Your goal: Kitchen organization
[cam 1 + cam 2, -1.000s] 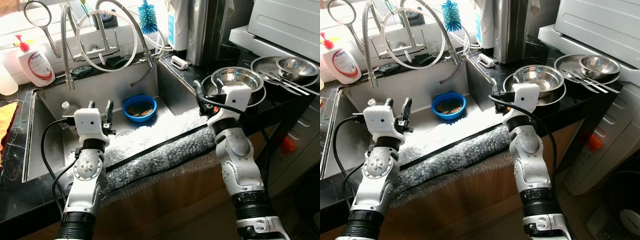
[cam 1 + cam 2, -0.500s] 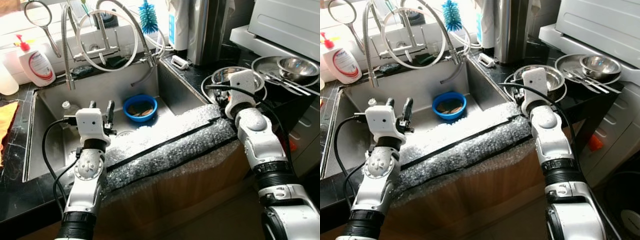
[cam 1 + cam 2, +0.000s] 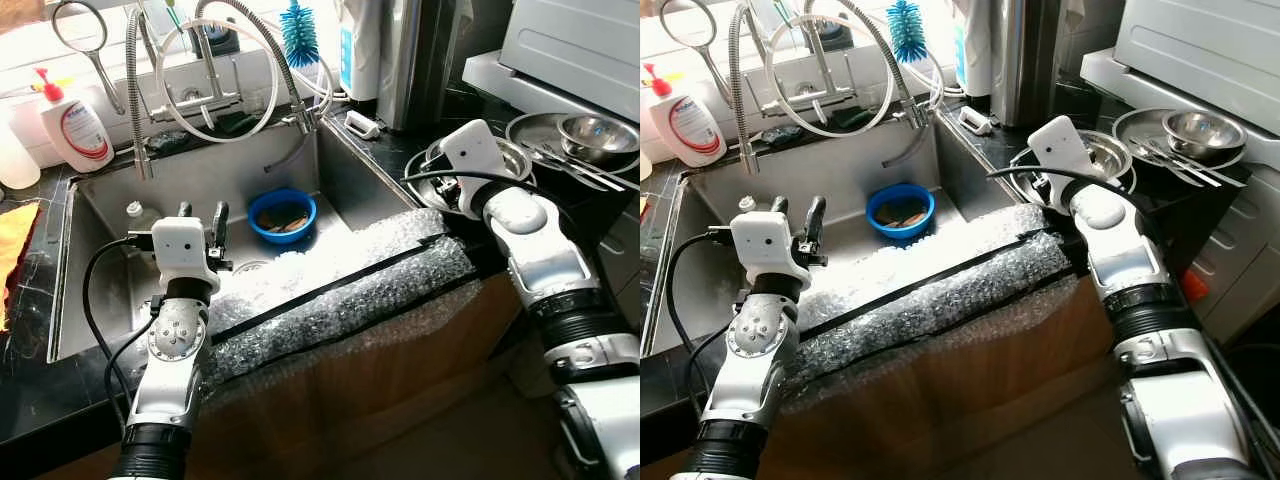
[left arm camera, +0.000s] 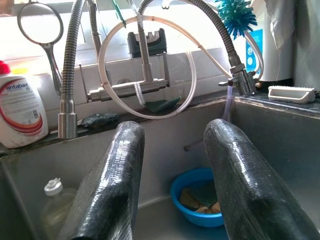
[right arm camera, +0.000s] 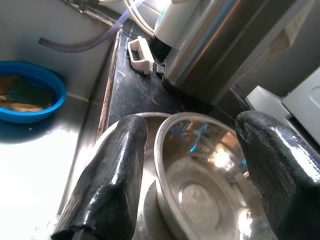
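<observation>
A steel bowl (image 5: 200,185) sits on a plate (image 3: 1025,170) on the black counter right of the sink. My right gripper (image 5: 192,130) hovers just over it, open, one finger (image 5: 120,165) outside the near rim and the other on the far side. Nothing is held. A blue bowl (image 3: 281,215) with brown scraps lies in the sink (image 3: 110,290). My left gripper (image 3: 200,212) is raised over the sink's front, open and empty, pointing toward the faucet (image 4: 145,75).
Bubble wrap (image 3: 340,300) covers the sink's front edge. A second steel bowl (image 3: 592,130) and cutlery rest on a plate (image 3: 530,130) at far right under a white appliance (image 3: 580,40). A soap bottle (image 3: 75,130), a blue brush (image 3: 297,35) and a small bottle (image 3: 135,215) stand around the sink.
My right arm swung from the sink's front right corner up and right, so its gripper now hangs over the steel bowl. The left arm has stayed put.
</observation>
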Robot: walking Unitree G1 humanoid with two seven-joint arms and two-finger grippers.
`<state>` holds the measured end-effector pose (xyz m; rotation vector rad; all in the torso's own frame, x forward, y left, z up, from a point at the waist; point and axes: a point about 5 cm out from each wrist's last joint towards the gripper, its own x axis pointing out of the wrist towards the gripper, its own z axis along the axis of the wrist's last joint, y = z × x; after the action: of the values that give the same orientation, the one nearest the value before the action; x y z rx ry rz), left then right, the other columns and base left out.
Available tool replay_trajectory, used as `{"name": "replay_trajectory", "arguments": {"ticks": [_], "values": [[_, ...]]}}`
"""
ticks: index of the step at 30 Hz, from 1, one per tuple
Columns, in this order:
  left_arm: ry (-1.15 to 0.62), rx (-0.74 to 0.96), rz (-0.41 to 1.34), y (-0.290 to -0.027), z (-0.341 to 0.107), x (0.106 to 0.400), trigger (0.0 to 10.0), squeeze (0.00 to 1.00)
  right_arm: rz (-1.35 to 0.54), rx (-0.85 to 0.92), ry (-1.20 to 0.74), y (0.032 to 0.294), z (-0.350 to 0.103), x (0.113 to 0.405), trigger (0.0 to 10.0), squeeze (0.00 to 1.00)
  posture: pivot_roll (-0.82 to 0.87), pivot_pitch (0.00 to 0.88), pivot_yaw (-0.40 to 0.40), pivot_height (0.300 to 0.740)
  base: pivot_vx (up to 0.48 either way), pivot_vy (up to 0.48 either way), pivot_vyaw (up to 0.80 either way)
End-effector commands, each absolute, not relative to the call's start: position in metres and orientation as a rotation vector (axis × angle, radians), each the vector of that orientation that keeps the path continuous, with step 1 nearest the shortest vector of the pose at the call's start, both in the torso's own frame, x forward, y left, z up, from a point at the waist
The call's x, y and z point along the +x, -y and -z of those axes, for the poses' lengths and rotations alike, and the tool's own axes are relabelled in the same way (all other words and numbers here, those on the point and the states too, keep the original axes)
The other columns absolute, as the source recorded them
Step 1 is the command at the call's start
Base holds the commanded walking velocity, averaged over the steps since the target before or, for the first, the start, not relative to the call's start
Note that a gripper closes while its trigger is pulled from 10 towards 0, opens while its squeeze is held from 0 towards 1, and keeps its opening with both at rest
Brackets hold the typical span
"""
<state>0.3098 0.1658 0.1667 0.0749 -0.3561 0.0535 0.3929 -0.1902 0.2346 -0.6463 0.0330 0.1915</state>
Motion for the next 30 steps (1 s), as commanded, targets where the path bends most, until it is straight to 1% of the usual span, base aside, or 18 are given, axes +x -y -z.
{"name": "replay_trajectory", "arguments": {"ticks": [1, 9, 20, 30], "values": [[0.363, 0.08, -0.055, -0.169, -0.17, 0.31, 10.0, 0.0, -0.215, -0.656, -0.027, 0.186, -0.241, 0.395, 10.0, 0.0, -0.21, 0.0, 0.107, 0.74, 0.0, 0.0, 0.0], [0.362, 0.082, -0.044, -0.169, -0.169, 0.31, 10.0, 0.0, -0.233, -0.681, -0.101, 0.19, -0.236, 0.396, 10.0, 0.0, -0.21, 0.0, 0.11, 0.74, 0.0, 0.0, 0.0], [0.361, 0.083, -0.023, -0.166, -0.17, 0.311, 10.0, 0.0, -0.193, -0.696, -0.186, 0.206, -0.226, 0.397, 10.0, 0.0, -0.21, 0.0, 0.116, 0.74, 0.0, 0.0, 0.0], [0.358, 0.082, -0.014, -0.165, -0.169, 0.311, 10.0, 0.0, -0.186, -0.694, -0.238, 0.209, -0.214, 0.397, 10.0, 0.0, -0.21, 0.0, 0.117, 0.74, 0.0, 0.0, 0.0]]}}
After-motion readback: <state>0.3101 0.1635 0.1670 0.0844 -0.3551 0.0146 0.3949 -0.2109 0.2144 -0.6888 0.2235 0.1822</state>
